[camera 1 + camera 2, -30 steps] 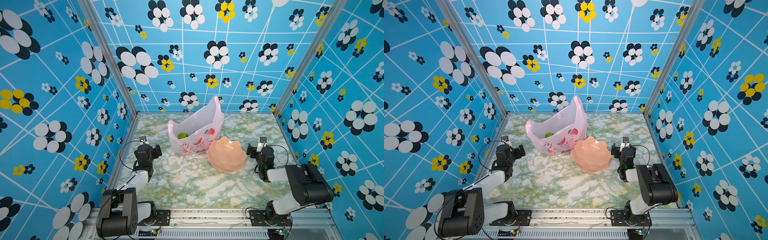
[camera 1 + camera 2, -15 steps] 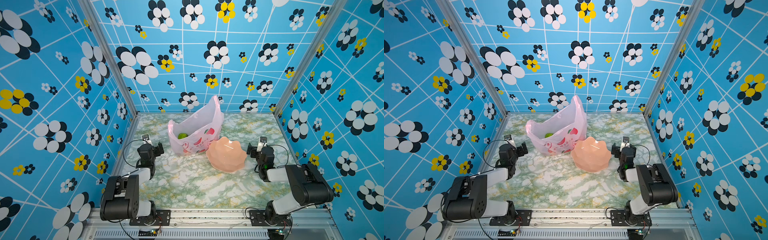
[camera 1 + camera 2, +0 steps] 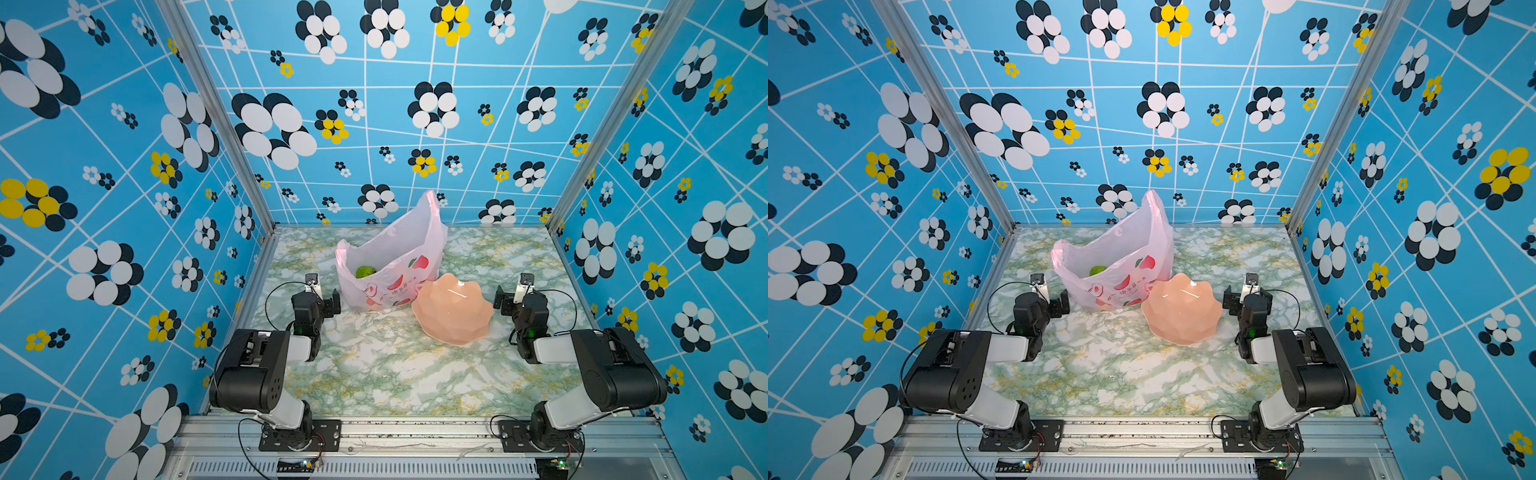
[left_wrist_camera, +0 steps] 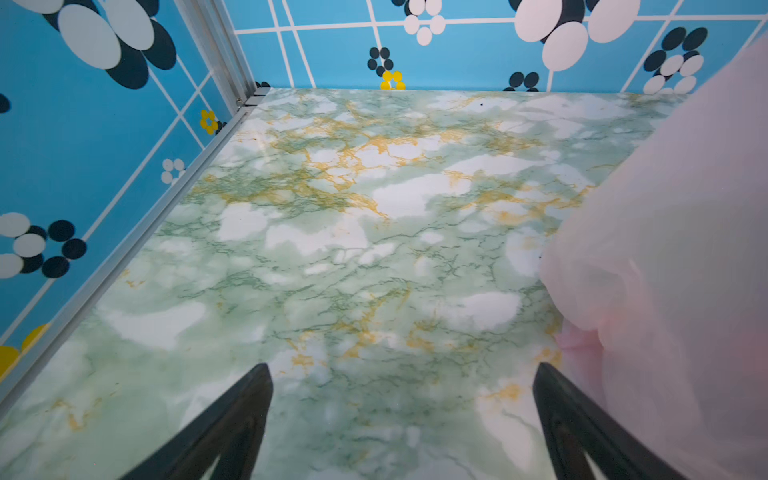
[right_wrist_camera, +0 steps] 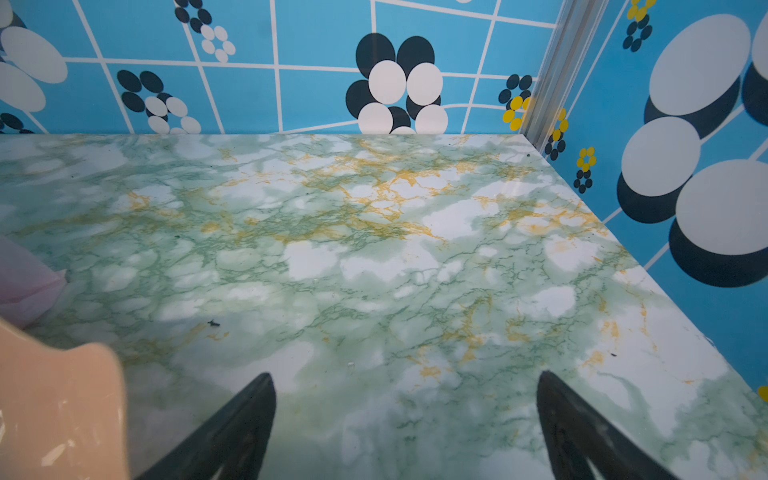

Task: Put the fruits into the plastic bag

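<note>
In both top views we see the thin, translucent pale-pink plastic bag (image 3: 390,253) (image 3: 1119,253) printed with red fruit, standing open mid-table with a round green fruit (image 3: 365,272) inside. The left gripper (image 3: 321,301) sits just beside it. The right gripper (image 3: 512,297) waits beyond the peach-pink scalloped bowl (image 3: 453,311).

Left wrist: jaws spread, empty, the plastic bag (image 4: 665,249) close against one finger.

Right wrist: jaws spread too, only a corner of the plastic bag (image 5: 25,286) showing, well apart.

print on plastic bag (image 3: 395,245): short row of small red characters among red fruit pictures, just beside left hand (image 4: 402,368)
legibility: too small to read
other text: none readable
</note>
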